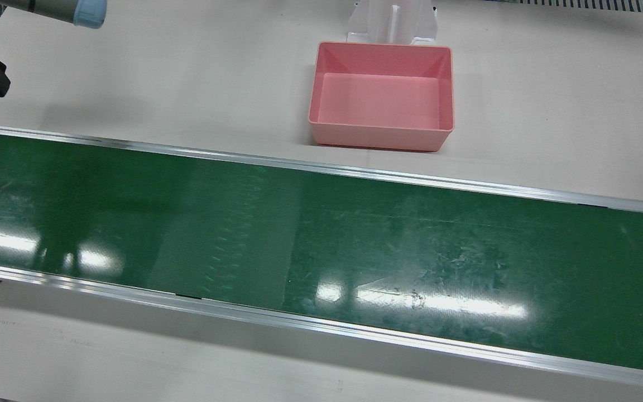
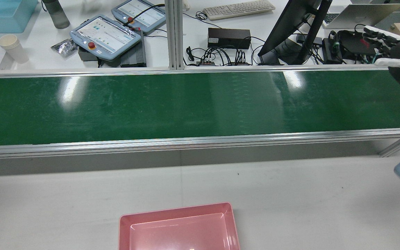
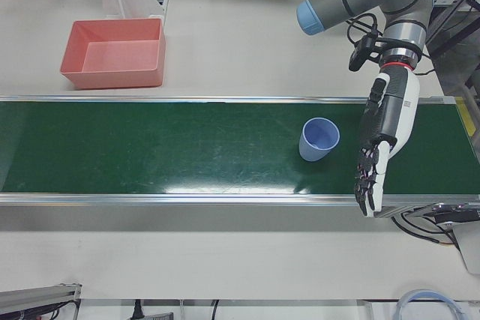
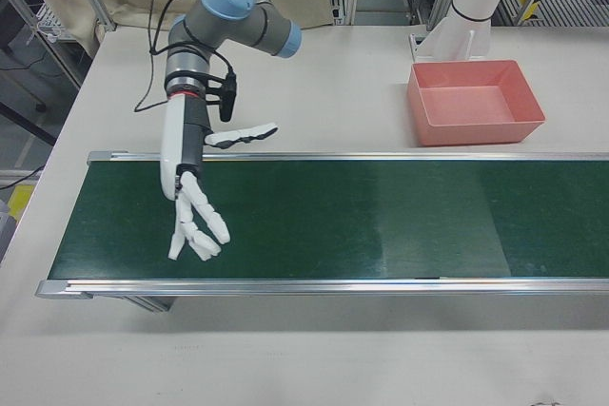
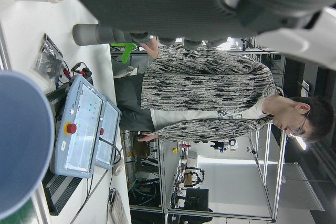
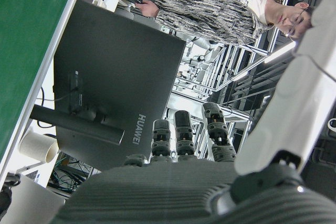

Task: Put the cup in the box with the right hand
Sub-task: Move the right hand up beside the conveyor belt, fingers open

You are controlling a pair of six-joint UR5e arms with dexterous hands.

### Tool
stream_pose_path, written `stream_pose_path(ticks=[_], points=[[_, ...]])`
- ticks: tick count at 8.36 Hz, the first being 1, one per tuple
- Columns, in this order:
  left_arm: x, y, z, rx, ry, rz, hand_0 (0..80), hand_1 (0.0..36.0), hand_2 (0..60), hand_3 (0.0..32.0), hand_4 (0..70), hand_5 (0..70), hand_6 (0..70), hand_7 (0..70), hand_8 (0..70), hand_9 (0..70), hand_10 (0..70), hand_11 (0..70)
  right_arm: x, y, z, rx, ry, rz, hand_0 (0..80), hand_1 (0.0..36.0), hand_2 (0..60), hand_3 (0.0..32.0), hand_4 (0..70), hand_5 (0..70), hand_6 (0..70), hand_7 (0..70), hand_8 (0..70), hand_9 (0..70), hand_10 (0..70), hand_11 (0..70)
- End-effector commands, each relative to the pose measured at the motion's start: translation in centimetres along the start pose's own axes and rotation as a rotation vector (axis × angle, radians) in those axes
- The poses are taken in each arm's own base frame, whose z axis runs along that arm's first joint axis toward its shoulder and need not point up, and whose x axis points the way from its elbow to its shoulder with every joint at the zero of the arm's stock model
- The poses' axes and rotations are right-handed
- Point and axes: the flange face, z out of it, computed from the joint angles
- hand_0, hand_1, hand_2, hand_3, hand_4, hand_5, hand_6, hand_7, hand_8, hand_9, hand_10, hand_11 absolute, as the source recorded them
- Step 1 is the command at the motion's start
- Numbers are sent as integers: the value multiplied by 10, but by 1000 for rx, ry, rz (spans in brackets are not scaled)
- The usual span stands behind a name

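A light blue cup (image 3: pixel 319 139) stands upright on the green belt (image 3: pixel 187 148), toward the robot's left end. My left hand (image 3: pixel 382 136) hangs open just beside it, fingers nearly level, not touching it. In the left hand view the cup (image 5: pixel 21 145) fills the left edge, blurred. The pink box (image 1: pixel 380 138) sits empty on the white table between the arms, also seen in the right-front view as the box (image 4: pixel 476 128). My right hand (image 4: pixel 190 199) is open over the opposite end of the belt, fingers spread, holding nothing; the same right hand (image 2: pixel 392 52) shows at the right of the rear view.
Beyond the belt (image 2: pixel 186 104) a bench holds teach pendants (image 2: pixel 104 34), a keyboard (image 2: pixel 238 8), a monitor (image 2: pixel 290 24) and stacked paper cups (image 2: pixel 12 47). A person (image 5: pixel 210 98) stands there. White table lies on both sides of the belt.
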Motion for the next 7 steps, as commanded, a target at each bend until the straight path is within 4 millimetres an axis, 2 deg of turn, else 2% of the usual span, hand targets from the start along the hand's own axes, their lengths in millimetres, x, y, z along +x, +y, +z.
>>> stream_pose_path(ticks=[1,2,3,5,6,7], points=[[0,0,0,0,0,0,0,0,0,0,0,0,0,0,0,0,0,0,87,99,12,-2,-7,25,479,121,0,0,0,46,72,279,85,162,0,0],[0,1,0,0,0,0,0,0,0,0,0,0,0,0,0,0,0,0,115,138,16,2,-23,35,493,139,0,0,0,51,71,270,80,155,0,0],[0,1,0,0,0,0,0,0,0,0,0,0,0,0,0,0,0,0,133,162,15,4,-37,36,514,157,0,0,0,55,74,284,79,158,0,0],[0,1,1,-2,0,0,0,0,0,0,0,0,0,0,0,0,0,0,142,182,22,-15,-50,-1,523,164,0,0,20,54,77,304,73,152,0,0],[0,0,1,0,0,0,0,0,0,0,0,0,0,0,0,0,0,0,150,185,27,-13,-50,-15,527,172,0,0,39,55,79,313,73,154,0,0],[0,0,1,0,-1,0,0,0,0,0,0,0,0,0,0,0,0,0,161,178,34,7,-46,-32,529,172,0,0,54,54,81,327,73,157,0,0]])
